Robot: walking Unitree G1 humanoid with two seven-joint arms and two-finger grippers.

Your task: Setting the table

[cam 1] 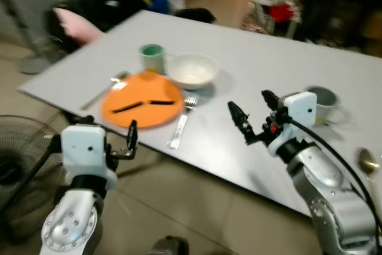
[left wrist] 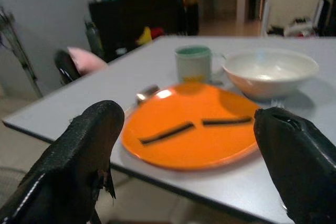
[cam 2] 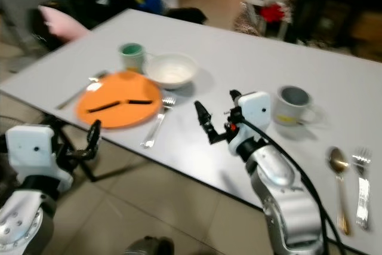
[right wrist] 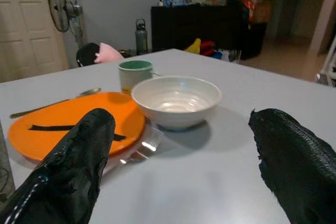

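Observation:
An orange plate (cam 1: 142, 104) carrying two black strips lies near the grey table's (cam 1: 250, 58) front left edge. A white bowl (cam 1: 192, 70) and a green mug (cam 1: 152, 58) stand just behind the plate. A fork (cam 1: 181, 125) lies on its right and a spoon (cam 1: 102, 92) on its left. My left gripper (cam 1: 130, 138) hangs open in front of the table edge, facing the plate (left wrist: 184, 135). My right gripper (cam 1: 253, 111) is open over the table's front middle, empty, pointing toward the bowl (right wrist: 177, 99).
A grey mug (cam 1: 322, 104) stands at the right, with a gold spoon (cam 2: 338, 180) and a second fork (cam 2: 361, 190) near the right front edge. A floor fan (cam 1: 15, 165) stands at the lower left. A pink cushion (cam 1: 74, 23) and clutter lie beyond the table.

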